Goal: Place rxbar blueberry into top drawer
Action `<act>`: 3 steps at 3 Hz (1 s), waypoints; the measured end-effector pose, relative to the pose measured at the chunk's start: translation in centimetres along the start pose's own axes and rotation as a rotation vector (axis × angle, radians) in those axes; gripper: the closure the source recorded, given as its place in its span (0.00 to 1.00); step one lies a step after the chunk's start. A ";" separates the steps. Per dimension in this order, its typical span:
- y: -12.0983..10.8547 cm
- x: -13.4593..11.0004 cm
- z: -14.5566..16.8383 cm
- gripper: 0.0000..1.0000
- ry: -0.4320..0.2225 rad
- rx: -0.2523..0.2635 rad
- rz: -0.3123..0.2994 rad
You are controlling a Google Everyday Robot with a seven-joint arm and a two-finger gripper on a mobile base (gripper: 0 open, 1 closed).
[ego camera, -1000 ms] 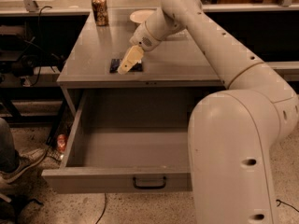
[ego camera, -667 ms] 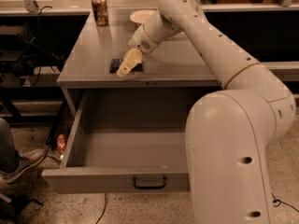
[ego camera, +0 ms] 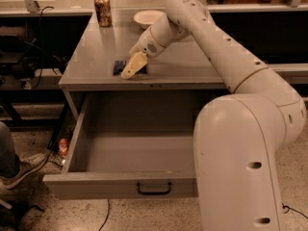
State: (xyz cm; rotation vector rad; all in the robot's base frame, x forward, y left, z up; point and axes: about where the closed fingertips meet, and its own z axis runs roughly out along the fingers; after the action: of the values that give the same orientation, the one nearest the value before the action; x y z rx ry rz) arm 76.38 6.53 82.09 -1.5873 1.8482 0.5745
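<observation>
The rxbar blueberry [ego camera: 119, 67] is a dark navy wrapper lying flat on the grey cabinet top [ego camera: 96, 47], near its front edge. My gripper [ego camera: 133, 66] reaches down from the right and sits right over the bar's middle, hiding part of it. I cannot tell whether it touches the bar. The top drawer [ego camera: 96, 186] is pulled wide open below the cabinet top. Its inside looks bare, and its black handle [ego camera: 154, 188] is at the centre of the front panel.
A brown can [ego camera: 103, 10] and a white bowl [ego camera: 148, 18] stand at the back of the cabinet top. My large arm body [ego camera: 240, 167] covers the drawer's right side. A person's shoe [ego camera: 19, 170] and a red can [ego camera: 63, 147] are on the floor to the left.
My gripper has dropped slightly toward the bar and hardly shifted sideways. The bar and the drawer have not moved.
</observation>
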 end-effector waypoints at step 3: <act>9.2 1.6 -13.7 1.00 -0.143 0.120 0.061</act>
State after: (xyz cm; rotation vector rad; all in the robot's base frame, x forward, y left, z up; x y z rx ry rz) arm 64.79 -2.35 90.02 -1.3801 1.7947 0.5779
